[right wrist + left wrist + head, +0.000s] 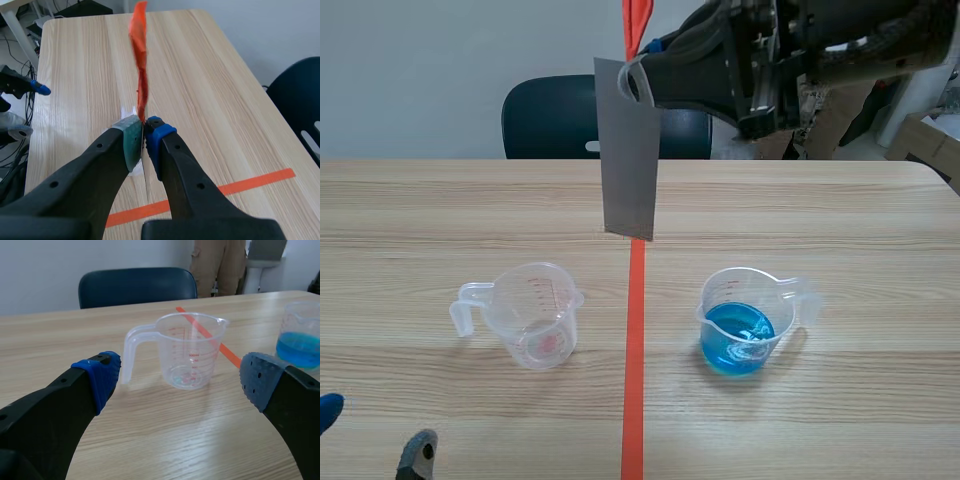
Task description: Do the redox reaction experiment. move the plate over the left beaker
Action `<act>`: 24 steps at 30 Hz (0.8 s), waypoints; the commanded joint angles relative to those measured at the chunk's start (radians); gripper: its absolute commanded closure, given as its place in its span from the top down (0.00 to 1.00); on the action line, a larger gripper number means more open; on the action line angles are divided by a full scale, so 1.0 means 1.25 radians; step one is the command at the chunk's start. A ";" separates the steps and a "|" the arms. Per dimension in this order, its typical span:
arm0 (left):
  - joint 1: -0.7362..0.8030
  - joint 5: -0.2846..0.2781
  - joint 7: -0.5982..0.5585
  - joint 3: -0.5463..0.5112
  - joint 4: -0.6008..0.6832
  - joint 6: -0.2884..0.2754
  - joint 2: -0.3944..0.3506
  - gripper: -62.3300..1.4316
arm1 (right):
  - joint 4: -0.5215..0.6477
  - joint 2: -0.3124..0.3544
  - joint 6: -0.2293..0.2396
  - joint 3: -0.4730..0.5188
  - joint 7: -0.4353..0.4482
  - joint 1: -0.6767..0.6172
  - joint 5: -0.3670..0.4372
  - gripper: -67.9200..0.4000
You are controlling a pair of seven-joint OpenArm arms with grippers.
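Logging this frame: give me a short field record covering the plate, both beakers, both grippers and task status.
plate: thin grey metal plate, hanging upright in the air, near the middle in the scene view
left beaker: clear plastic handled beaker, empty
right beaker: clear plastic beaker holding blue liquid
right gripper: raised, shut on the plate's top
left gripper: open, low, facing the left beaker
status: plate not yet over left beaker

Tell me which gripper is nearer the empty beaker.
Left. The left gripper sits low and open, with the empty beaker just ahead of it. The right gripper is raised high, farther back and toward the middle, holding the plate.
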 commanded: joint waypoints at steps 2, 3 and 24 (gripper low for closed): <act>-0.002 0.001 -0.026 -0.016 0.005 -0.002 0.009 0.82 | 0.000 -0.034 -0.013 0.011 -0.005 0.016 -0.009 0.01; -0.003 0.004 -0.029 -0.018 0.005 -0.002 0.011 0.82 | 0.000 -0.049 -0.024 0.011 -0.015 0.016 -0.015 0.01; -0.016 0.004 0.051 -0.018 -0.005 -0.009 0.006 0.82 | -0.127 -0.328 -0.034 0.011 -0.117 0.016 -0.134 0.01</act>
